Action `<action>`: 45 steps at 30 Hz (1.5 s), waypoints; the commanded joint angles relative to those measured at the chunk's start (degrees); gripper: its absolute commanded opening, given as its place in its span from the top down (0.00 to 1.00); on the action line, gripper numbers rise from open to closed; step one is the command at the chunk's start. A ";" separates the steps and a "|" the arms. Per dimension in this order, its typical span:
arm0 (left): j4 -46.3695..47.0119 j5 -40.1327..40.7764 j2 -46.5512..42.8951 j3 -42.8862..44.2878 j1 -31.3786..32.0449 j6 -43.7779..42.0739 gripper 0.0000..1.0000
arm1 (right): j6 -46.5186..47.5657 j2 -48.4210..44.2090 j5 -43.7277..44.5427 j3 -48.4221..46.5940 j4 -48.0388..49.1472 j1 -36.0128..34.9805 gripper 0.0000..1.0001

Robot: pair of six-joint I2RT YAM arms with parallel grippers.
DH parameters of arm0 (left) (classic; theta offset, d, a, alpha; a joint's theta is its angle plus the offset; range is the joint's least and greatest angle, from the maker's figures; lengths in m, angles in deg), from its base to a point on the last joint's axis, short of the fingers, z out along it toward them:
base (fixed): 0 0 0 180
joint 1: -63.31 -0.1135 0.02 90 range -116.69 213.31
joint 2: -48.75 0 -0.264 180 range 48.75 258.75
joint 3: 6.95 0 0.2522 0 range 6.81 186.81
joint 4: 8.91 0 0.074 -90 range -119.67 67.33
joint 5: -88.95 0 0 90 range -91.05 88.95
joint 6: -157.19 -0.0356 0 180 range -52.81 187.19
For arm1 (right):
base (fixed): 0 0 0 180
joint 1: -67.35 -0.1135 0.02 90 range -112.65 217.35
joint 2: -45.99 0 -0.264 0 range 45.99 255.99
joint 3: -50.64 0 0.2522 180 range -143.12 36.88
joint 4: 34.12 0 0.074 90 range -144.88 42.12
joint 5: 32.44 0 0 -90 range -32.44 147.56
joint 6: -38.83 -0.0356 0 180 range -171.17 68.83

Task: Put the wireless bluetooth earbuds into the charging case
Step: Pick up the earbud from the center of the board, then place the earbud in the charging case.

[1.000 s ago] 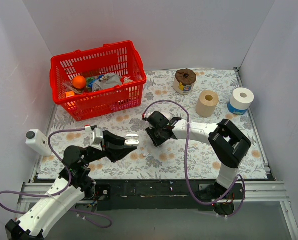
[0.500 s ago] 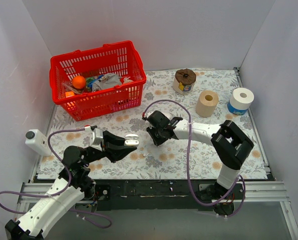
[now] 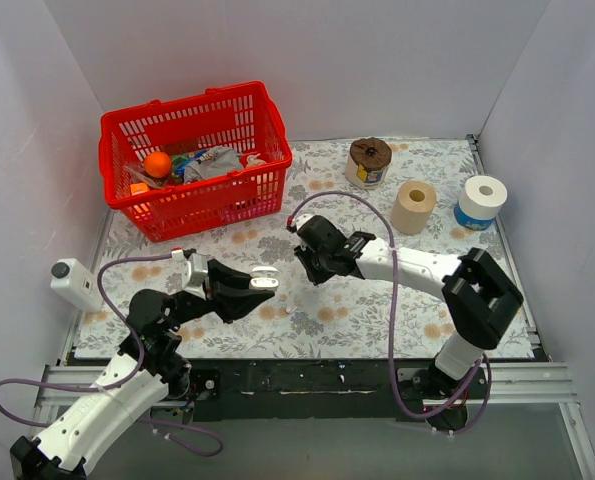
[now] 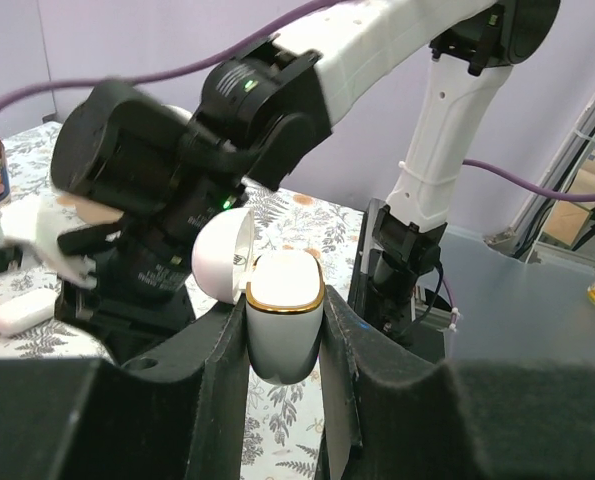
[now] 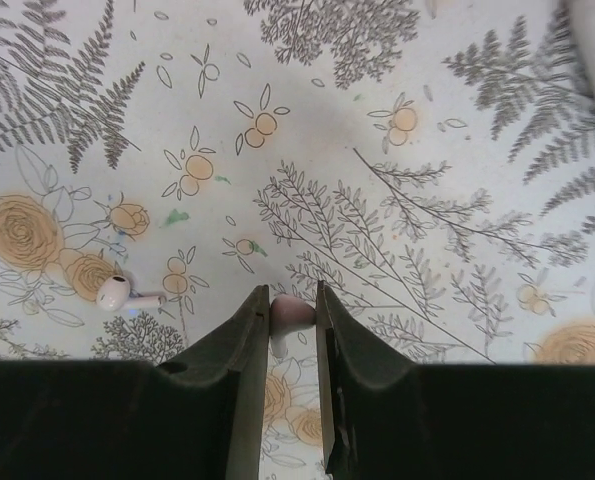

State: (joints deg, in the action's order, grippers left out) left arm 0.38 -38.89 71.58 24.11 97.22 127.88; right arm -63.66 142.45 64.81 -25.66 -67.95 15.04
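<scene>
The left gripper (image 4: pixel 285 335) is at the near left of the table, raised above the cloth. Its two black fingers (image 4: pixel 217 380) are closed narrowly on the small white smooth plastic charging case (image 4: pixel 285 320) and press it from both sides. The case stands upright between them. Its round lid is swung open to one side, and a thin gold rim goes around the opening.

The right gripper (image 5: pixel 292 300) is in the middle of the table, just to the right of the left one, and points down at the flowered tablecloth (image 5: pixel 427 150). Its jaws are almost together and pinch a tiny white glossy earbud (image 5: pixel 289 312); I cannot tell if this earbud touches the cloth. A second white earbud (image 5: pixel 119 293), with a short stem, lies on the cloth near these jaws but apart from them.

A red plastic basket (image 3: pixel 192 160) stands at the far left
</scene>
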 commanded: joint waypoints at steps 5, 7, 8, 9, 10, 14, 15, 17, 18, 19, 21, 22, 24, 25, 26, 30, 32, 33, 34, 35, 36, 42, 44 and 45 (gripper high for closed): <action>10.07 2.42 6.25 2.56 -0.07 -0.83 1.00 | 4.13 -17.34 10.41 -13.46 -3.74 0.20 0.99; 12.88 2.43 10.64 4.67 -0.07 -1.01 1.00 | 5.63 -19.72 12.09 -17.69 -5.58 0.11 0.99; 15.94 2.51 12.40 5.28 0.01 -1.01 1.00 | 6.16 -22.26 12.26 -18.57 -5.85 0.19 0.99; 17.63 2.69 15.20 5.81 0.01 -1.01 1.00 | 7.38 -23.59 12.09 -19.19 -5.16 0.20 0.99; 19.21 2.60 16.88 6.95 0.01 -1.10 1.00 | 7.74 -25.08 12.09 -20.15 -4.89 0.20 0.99; 28.60 2.34 24.53 10.73 -0.07 -1.18 1.00 | 9.33 -31.23 10.25 -22.18 -3.66 0.11 0.99; 29.94 1.64 26.28 11.61 0.01 -1.18 1.00 | 9.68 -32.12 9.20 -22.27 -3.39 0.11 0.99; 33.79 0.58 31.29 14.76 0.01 -0.48 1.00 | 10.03 -34.23 6.57 -22.18 -1.81 0.11 0.99; 34.77 0.14 32.79 16.00 -0.07 0.30 1.00 | 9.94 -34.67 5.77 -22.27 -1.37 0.11 0.99; 35.57 -0.64 36.02 17.40 0.01 1.01 1.00 | 10.03 -35.20 5.15 -22.27 -0.24 0.02 0.99; 38.82 -1.35 38.59 20.57 0.02 2.32 1.00 | 10.56 -36.52 3.75 -22.10 1.17 -0.07 0.99; 39.78 -1.53 39.91 21.45 0.10 3.64 1.00 | 10.82 -36.87 3.39 -22.01 1.88 -0.16 0.99; 42.60 -1.62 43.25 23.82 0.36 5.05 1.00 | 11.61 -37.23 2.16 -21.75 3.63 -0.07 0.99; 43.39 -1.79 44.22 24.35 0.54 6.01 1.00 | 11.53 -37.40 1.81 -21.31 4.60 -0.07 0.99; 44.96 -1.79 45.97 24.97 0.80 6.28 1.00 | 11.70 -38.01 1.11 -20.69 6.87 -0.16 0.99; 46.03 -2.23 48.62 27.61 2.03 6.37 1.00 | 11.52 -38.63 -0.39 -19.55 11.10 -0.07 0.99; 46.65 -2.23 49.33 28.14 2.39 6.11 1.00 | 11.53 -38.20 -1.17 -19.81 11.90 -0.16 0.99; 46.82 -2.06 49.94 28.40 2.47 6.20 1.00 | 11.52 -37.93 -1.70 -20.07 12.08 -0.16 0.99; 46.91 -2.06 50.29 29.01 2.65 6.20 1.00 | 11.44 -37.50 -2.06 -20.42 12.25 -0.16 0.99; 47.26 -2.14 50.56 29.28 2.83 6.29 1.00 | 11.35 -37.32 -2.76 -20.43 12.51 -0.24 0.99; 47.70 -2.23 51.17 29.63 2.83 6.29 1.00 | 11.35 -37.23 -3.11 -20.51 12.52 -0.33 0.99; 50.51 -2.14 52.23 30.25 3.09 7.60 1.00 | 11.96 -37.05 -4.78 -19.29 12.78 -0.60 0.99; 51.74 -1.62 52.49 29.90 3.09 8.13 1.00 | 12.14 -37.49 -4.79 -18.15 13.22 -0.77 0.99; 52.01 -1.53 52.49 29.98 3.09 8.31 1.00 | 12.23 -37.66 -4.87 -17.79 13.31 -0.77 0.99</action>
State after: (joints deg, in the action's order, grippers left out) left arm 48.79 -40.92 124.24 52.53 99.93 135.05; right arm -52.38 105.69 61.25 -44.70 -58.75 14.71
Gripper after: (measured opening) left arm 0.268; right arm 0.292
